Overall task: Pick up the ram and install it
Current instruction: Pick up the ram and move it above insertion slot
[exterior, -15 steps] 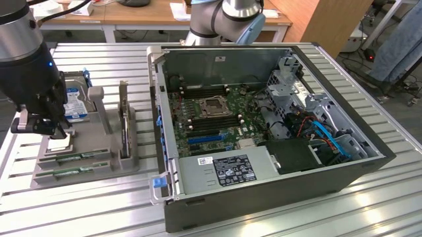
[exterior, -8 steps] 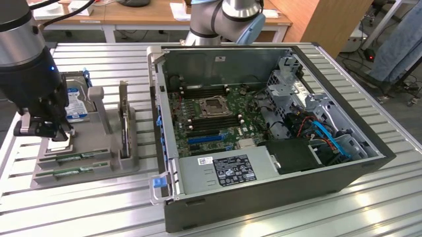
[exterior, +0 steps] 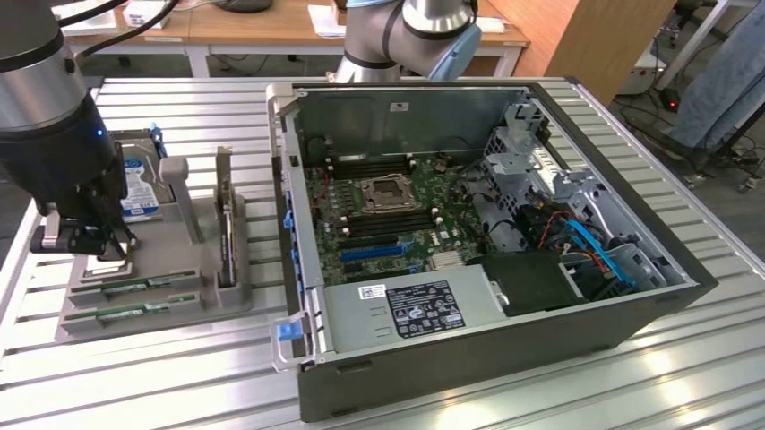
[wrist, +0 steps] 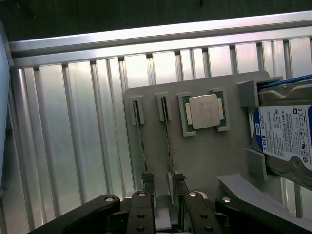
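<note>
Two green ram sticks stand on edge in slots of a grey holder tray (wrist: 204, 161). In the wrist view, one ram stick (wrist: 168, 141) lies nearer the square silver processor chip (wrist: 204, 111), and the other ram stick (wrist: 140, 141) is one slot further out. My gripper (wrist: 163, 179) is open, with one fingertip on each side of the near end of the stick by the processor. I cannot tell whether they touch it. In the exterior view my gripper (exterior: 102, 255) hangs over the tray's left end, just above the ram sticks (exterior: 132, 287).
A hard drive (exterior: 138, 193) with a blue-white label lies flat at the tray's far end. At the exterior view's right the open computer case (exterior: 669, 296) shows its motherboard (exterior: 395, 210) with black memory slots. The ribbed metal table (exterior: 120, 385) carries everything.
</note>
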Robot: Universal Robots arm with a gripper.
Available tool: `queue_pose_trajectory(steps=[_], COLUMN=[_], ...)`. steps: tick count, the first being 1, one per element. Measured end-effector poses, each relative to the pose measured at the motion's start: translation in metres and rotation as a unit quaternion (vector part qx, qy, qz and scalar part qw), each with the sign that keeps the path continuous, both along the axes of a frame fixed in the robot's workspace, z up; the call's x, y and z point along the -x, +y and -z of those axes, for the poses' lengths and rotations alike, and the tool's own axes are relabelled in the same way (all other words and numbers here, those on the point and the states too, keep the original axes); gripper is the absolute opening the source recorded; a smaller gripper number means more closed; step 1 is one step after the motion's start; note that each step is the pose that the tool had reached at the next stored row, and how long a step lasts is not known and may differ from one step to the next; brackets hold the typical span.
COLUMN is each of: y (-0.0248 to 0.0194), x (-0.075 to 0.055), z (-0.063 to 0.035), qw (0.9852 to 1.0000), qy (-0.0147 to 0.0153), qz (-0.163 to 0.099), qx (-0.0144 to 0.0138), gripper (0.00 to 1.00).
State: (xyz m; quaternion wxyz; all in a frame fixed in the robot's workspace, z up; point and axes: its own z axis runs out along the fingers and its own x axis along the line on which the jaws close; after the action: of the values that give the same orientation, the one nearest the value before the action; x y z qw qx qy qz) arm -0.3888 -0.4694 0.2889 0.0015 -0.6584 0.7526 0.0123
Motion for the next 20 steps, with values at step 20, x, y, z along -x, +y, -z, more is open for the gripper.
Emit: queue_pose_trajectory(steps=[20], y=[-0.0153], x=[0.000], z=[0.0002], qw=[1.0000], qy=[-0.0001], qz=[-0.006], qx=[-0.0015], gripper=[0.29])
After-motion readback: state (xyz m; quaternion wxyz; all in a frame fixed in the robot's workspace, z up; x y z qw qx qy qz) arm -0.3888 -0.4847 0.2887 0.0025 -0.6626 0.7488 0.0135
